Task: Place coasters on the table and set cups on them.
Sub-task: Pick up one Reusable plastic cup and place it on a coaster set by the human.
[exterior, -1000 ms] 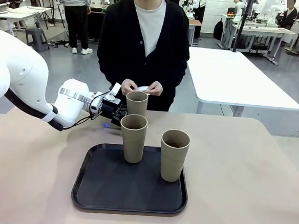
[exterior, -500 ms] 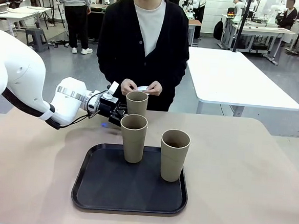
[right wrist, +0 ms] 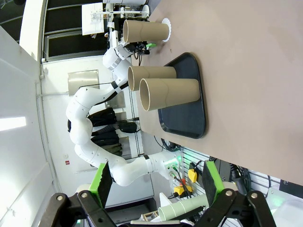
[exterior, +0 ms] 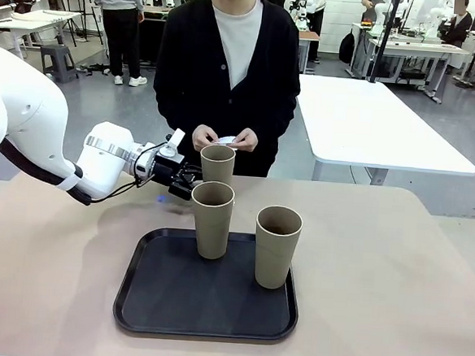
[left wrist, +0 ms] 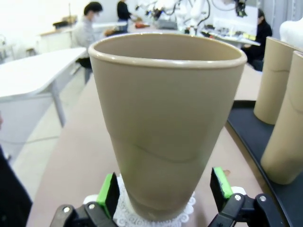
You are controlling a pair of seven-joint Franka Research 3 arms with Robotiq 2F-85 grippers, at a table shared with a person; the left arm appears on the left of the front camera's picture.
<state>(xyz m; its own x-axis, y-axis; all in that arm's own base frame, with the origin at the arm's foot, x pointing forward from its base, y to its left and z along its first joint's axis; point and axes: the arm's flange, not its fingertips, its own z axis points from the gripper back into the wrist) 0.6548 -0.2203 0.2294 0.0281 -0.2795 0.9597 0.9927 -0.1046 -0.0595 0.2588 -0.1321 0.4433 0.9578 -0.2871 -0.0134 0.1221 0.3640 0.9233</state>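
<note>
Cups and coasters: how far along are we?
Done: one cup stands on a coaster on the table. In hand: the left end effector brackets that cup, open, pads clear of it. Left: two cups wait on the black tray; the person's hands hold something white, probably the other coasters.

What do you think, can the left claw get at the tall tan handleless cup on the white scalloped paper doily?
Probably yes. The left claw stands open astride the base of the tall tan cup, a green pad on either side, clear of its wall; nothing lies between.
</note>
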